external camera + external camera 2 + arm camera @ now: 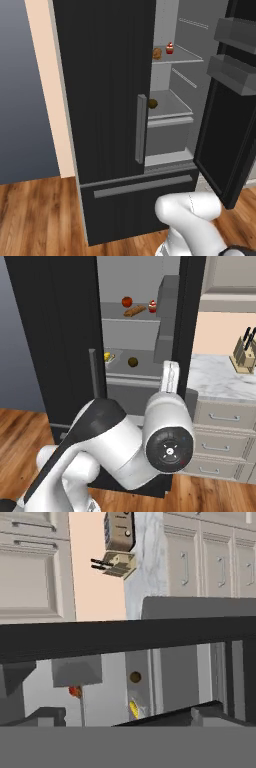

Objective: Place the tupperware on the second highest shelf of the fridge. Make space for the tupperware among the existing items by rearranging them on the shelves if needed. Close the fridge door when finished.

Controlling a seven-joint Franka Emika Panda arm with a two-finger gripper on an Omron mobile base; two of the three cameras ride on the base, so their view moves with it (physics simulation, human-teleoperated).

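Black, tall two-door fridge [55, 331] stands with its right door open. I see the small clear plastic tupperware [109, 357] already on the thick-edged light-grey shelf [135, 376], left of a brownish-green round fruit [132, 362]. Only door-closing seems left. Gripper's spread I cannot tell.

Both base views face the open fridge [115, 100] (opposite sides); hand view rolled sideways.

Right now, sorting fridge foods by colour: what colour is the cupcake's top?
Red, clearest in the left base view: cupcake.
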